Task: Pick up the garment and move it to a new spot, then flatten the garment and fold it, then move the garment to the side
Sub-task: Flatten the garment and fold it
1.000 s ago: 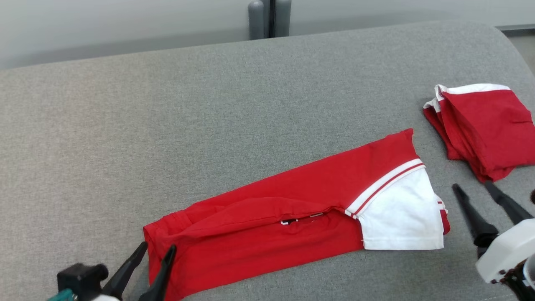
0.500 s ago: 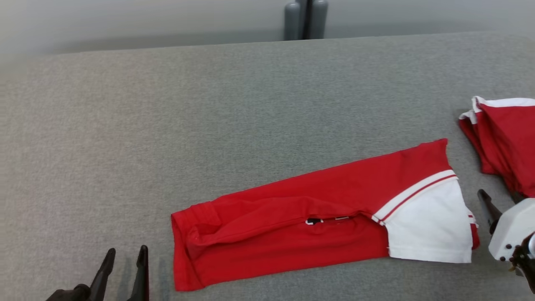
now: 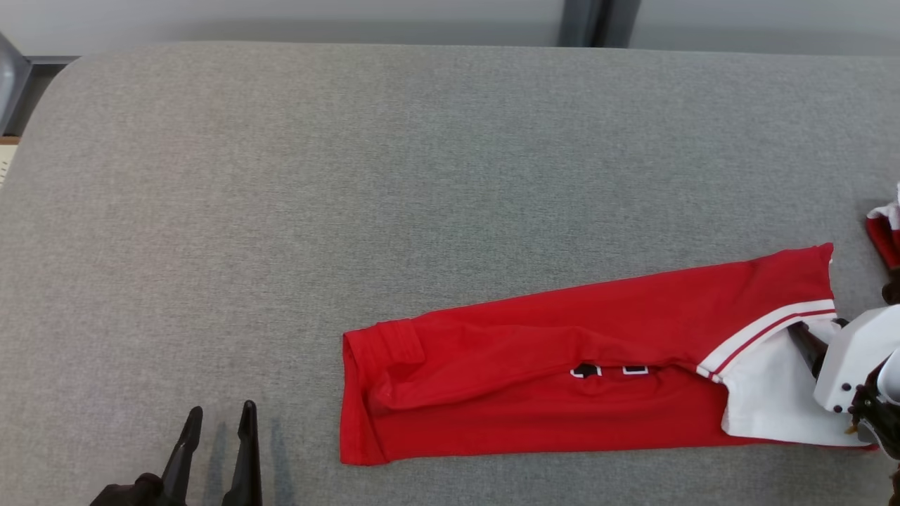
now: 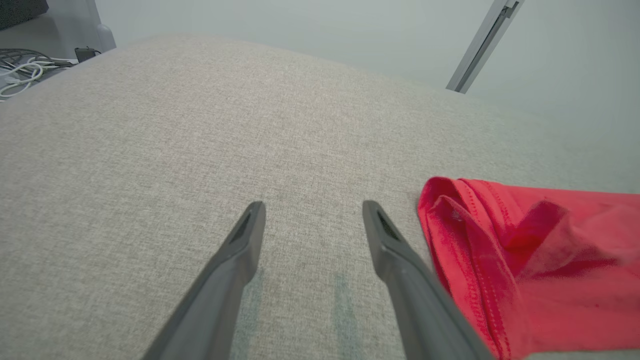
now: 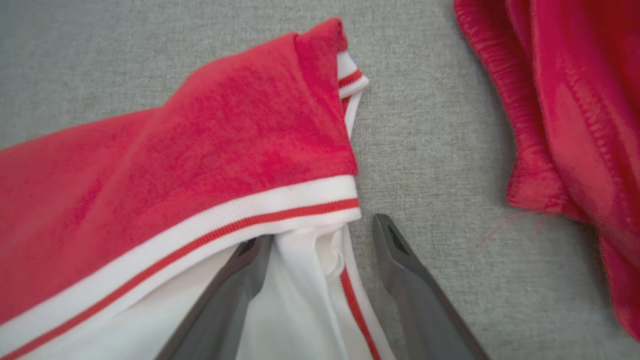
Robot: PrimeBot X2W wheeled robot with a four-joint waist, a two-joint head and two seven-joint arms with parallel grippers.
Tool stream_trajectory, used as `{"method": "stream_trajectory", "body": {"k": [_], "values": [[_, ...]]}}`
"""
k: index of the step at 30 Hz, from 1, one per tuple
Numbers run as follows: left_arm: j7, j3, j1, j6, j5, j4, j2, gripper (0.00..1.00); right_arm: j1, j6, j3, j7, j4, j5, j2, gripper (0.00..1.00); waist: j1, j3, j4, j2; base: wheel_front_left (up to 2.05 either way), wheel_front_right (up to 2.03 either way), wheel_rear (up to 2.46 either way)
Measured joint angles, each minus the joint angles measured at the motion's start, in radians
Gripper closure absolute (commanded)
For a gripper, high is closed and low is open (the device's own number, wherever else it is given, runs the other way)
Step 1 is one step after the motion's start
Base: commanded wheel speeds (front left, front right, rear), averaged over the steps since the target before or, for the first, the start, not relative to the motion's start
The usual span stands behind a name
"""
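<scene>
**Entry 1, bench [image 3: 281, 176].** Grey woven cover. It carries all that we list below.

**Entry 2, left fingers [image 3: 246, 443].** We find them at 7 o'clock in the head view. They are dark and long, with tips toward 12 o'clock, spread apart and with nothing between them. In the left wrist view they stand over bare cover, with the garment's red hem just beside the finger at 3 o'clock. We cannot tell whether they touch.

**Entry 3, garment [image 3: 548, 365].** Red, folded lengthwise into a long strip. It lies flat on the bench, toward 4 o'clock from the middle of the head view. Its long axis runs from 9 o'clock to 3 o'clock, the far end lifted slightly toward 2. The red hem end points to 9. The white end, edged by a red-and-white striped band [image 5: 210, 230], points to 3. We note a black-and-white print showing at the fold near mid-length.

**Entry 4, right fingers [image 3: 807, 348].** At the 3 o'clock edge of the head view, held apart and gripping nothing. In the right wrist view one tip lies on white cloth at the edge of the striped band. The other tip rests over bare bench just beside the garment's edge.

**Entry 5, second red garment [image 5: 575, 100].** At 3 o'clock, apart from the first.
</scene>
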Motion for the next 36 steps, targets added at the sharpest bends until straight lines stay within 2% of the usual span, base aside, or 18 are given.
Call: {"method": "stream_trajectory", "body": {"k": [1,2,3,7,12,19,21,23,26,30,33,36], "values": [[0.0,0.012,0.0,-0.012,0.012,0.008,-0.013,0.0,-0.01,0.0,-0.005,0.0,0.017,0.003,0.002,0.0,0.0,0.0,0.007,0.0,0.0,0.0,0.0],[-0.001,0.021,0.0,-0.025,0.025,0.017,-0.026,0.0,-0.019,0.0,-0.003,0.001,0.03,0.012,0.005,0.07,0.0,-0.001,0.013,0.0,0.0,0.0,0.0],[-0.001,0.03,0.0,-0.038,0.035,0.026,-0.038,0.0,-0.026,0.0,-0.004,-0.001,0.038,0.024,0.008,1.0,0.0,-0.004,0.018,0.0,0.0,0.0,0.0],[-0.001,0.07,0.004,-0.079,0.074,0.051,-0.085,0.0,-0.041,0.0,0.008,-0.01,0.058,0.094,0.021,1.0,0.0,-0.025,0.027,0.0,0.0,0.0,0.0],[-0.001,0.104,0.035,-0.107,0.11,0.08,-0.121,0.0,-0.024,0.0,0.012,-0.003,0.015,0.209,-0.018,1.0,0.0,-0.069,0.021,0.0,0.0,0.0,0.0],[-0.002,0.112,0.058,-0.126,0.125,0.097,-0.144,0.0,0.024,0.0,-0.136,0.053,-0.175,0.33,-0.168,1.0,0.0,-0.134,-0.002,0.0,0.0,0.0,0.0],[-0.001,0.109,0.064,-0.129,0.125,0.098,-0.145,0.0,0.048,-0.002,-0.16,0.101,-0.245,0.357,-0.195,1.0,0.0,-0.148,-0.004,0.0001,0.0,0.0,0.0],[-0.001,0.107,0.07,-0.128,0.123,0.097,-0.147,0.0,0.07,-0.002,-0.14,0.157,-0.343,0.384,-0.2,1.0,0.0,-0.156,-0.007,0.0,0.0,0.0,0.0],[-0.001,0.096,0.075,-0.125,0.105,0.098,-0.147,0.0,0.091,-0.001,-0.052,0.226,-0.479,0.402,-0.17,1.0,0.0,-0.157,-0.018,0.0,0.0,0.0,0.0],[-0.002,0.076,0.075,-0.124,0.103,0.099,-0.148,0.0,0.132,-0.001,0.124,0.278,-0.585,0.382,-0.077,1.0,0.0,-0.149,-0.025,0.0001,0.0,0.0,0.0],[-0.001,0.07,0.072,-0.123,0.097,0.1,-0.148,0.0,0.158,-0.001,0.259,0.263,-0.589,0.339,0.017,1.0,0.0,-0.138,-0.026,0.0,0.0,0.0,0.0],[-0.001,0.064,0.063,-0.124,0.097,0.107,-0.148,0.0,0.158,-0.001,0.351,0.192,-0.518,0.296,0.118,1.0,0.0,-0.127,-0.028,0.0,0.0,0.0,0.0]]}}
